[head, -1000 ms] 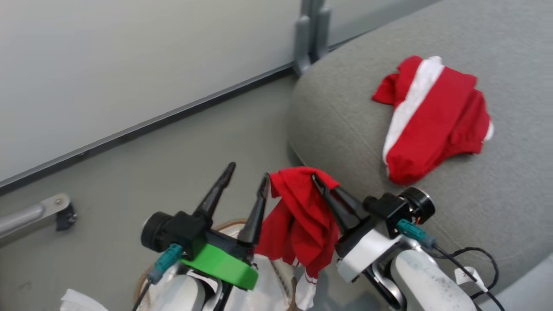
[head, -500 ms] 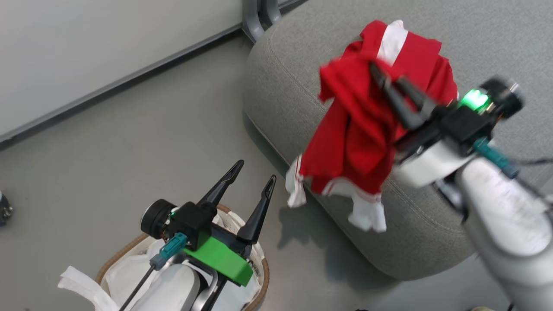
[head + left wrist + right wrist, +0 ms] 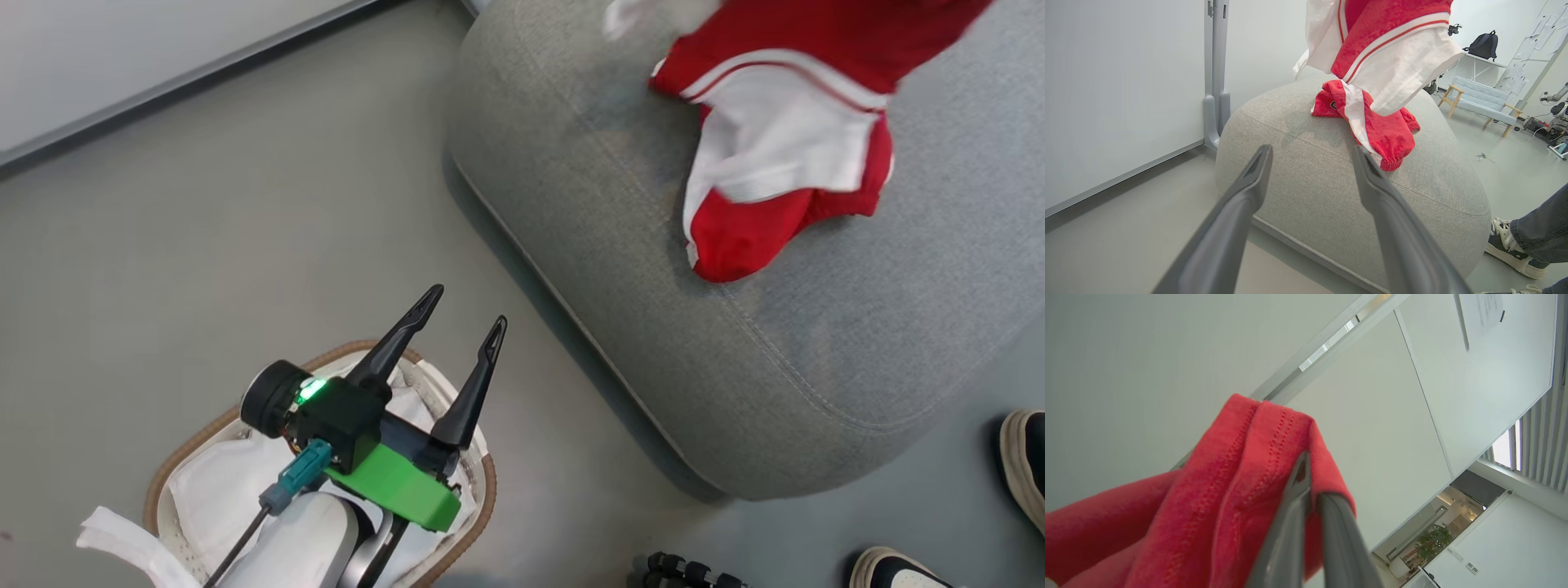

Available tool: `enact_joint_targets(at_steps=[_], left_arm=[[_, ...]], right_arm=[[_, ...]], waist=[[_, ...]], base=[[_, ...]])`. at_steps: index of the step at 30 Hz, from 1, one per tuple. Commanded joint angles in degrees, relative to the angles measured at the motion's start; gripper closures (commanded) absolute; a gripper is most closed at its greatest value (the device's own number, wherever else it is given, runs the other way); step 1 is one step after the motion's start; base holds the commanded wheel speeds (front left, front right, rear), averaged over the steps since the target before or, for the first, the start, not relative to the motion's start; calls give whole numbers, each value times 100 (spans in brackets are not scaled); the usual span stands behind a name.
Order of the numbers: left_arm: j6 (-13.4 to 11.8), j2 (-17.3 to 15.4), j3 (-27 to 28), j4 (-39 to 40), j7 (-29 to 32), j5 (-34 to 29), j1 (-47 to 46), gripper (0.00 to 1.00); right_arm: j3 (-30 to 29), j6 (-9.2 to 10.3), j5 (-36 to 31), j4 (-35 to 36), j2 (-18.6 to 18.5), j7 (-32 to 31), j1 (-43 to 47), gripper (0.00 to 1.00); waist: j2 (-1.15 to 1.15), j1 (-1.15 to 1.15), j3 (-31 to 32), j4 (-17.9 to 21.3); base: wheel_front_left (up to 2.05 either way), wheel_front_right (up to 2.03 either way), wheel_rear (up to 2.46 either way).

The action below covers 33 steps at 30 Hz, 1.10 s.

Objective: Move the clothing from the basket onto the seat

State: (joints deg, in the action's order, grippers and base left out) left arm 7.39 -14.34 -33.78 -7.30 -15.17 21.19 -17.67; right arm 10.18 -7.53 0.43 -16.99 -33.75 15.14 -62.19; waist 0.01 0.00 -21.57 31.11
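Clothing (image 3: 816,33) of soft red, white-striped fabric, mid-transfer. Large grey woven upholstered seat (image 3: 816,367), 2 o'clock in head view, bears one garment (image 3: 1384,139). Oval cream perforated basket (image 3: 486,498), 7 o'clock, shows no red inside. Right gripper (image 3: 1306,473) clamps a second garment (image 3: 1384,45) above the seat; next: lower, release. Left gripper (image 3: 465,306) spread, empty, over basket.

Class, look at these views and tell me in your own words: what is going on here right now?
The right end effector is shut on a red-and-white garment, holding it in the air above the grey seat. Another red garment already lies on that seat. The left end effector hangs open and empty over the basket, where the white liner shows.
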Motion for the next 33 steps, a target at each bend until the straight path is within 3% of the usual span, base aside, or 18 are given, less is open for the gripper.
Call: enact_joint_targets(at_steps=[1,7,16,22,29,30,31,33], left_arm=[[18,-86,-34,57,4,-24,-144,0],[18,-197,-176,181,4,-45,-403,0],[18,-379,-298,271,4,-29,-817,0],[18,-317,-400,233,4,5,-920,0],[18,-157,-292,105,4,67,-743,0],[18,-130,-212,75,4,75,-689,0],[18,-98,-130,56,4,68,-631,0],[18,-22,-41,7,4,37,-542,0]], right_arm=[[-95,8,-81,-191,-22,-1,-70,100],[-512,8,-158,-1041,109,-1,249,100],[-1491,8,-272,-2072,878,-1,1224,100],[-2297,8,-295,-2260,1604,0,1967,100],[-2304,8,-436,-1905,2244,0,2786,100],[-2247,8,-468,-1839,2283,0,2878,78],[-2176,8,-468,-1754,2337,0,2969,0],[-2042,8,-482,-1599,2429,0,3149,0]], waist=[[-1,0,-270,-240],[-1,0,-704,-530],[-1,0,-1266,-872],[-1,0,-1222,-940],[-1,0,-893,-932],[-1,0,-843,-927],[-1,0,-768,-917],[-1,0,-634,-921]], base=[[0,0,0],[0,0,0],[0,0,0],[0,0,0],[0,0,0],[0,0,0],[0,0,0],[0,0,0]])
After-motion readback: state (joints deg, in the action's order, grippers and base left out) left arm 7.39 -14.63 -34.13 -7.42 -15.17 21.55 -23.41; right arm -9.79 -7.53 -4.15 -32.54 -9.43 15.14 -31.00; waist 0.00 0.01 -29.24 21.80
